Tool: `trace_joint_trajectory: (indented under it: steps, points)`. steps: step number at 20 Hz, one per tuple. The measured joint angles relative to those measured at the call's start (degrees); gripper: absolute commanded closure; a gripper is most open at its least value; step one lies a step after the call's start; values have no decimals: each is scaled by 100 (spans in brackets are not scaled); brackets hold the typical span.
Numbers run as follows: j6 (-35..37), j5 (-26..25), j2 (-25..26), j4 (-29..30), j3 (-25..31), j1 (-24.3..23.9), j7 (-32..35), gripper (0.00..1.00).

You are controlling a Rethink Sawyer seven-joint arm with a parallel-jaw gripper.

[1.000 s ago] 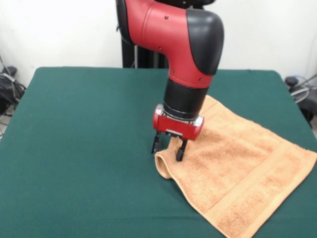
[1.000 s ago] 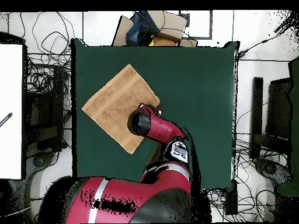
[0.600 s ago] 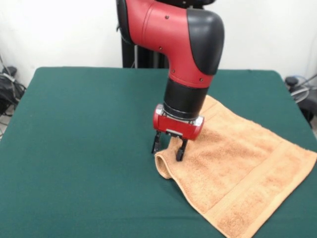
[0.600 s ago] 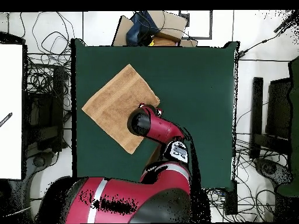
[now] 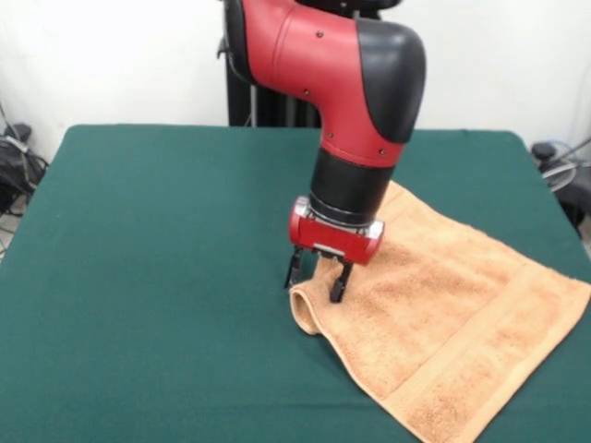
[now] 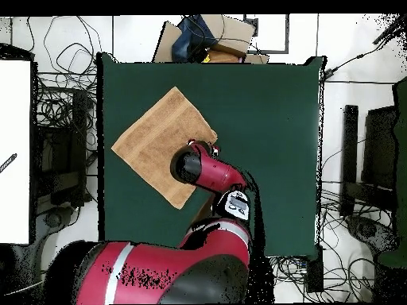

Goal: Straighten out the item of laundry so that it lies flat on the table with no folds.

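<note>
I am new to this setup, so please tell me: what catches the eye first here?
The red and black arm comes down over the middle of the green table. Its gripper, fingers open, sits at the curled-up corner of the orange-tan towel, which lies diagonally toward one table edge.

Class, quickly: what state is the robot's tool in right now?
Tool: open, fingers straddling the raised corner of the towel, holding nothing.
</note>
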Motion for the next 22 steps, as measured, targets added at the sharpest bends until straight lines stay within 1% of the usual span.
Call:
trace_joint_trajectory:
  steps: [5, 7, 8, 9, 16, 22]
  points:
    - [354, 542, 266, -286, -545, 524, 0, 0]
    - [493, 665, 341, -381, -681, 638, 0, 0]
    - [741, 839, 471, -556, -888, 800, 0, 0]
    - [840, 896, 519, -620, -964, 854, 0, 0]
    - [1414, 1182, 810, -1062, -1359, 1099, 0, 0]
    - [1437, 1199, 881, -1244, -1388, 1124, 0, 0]
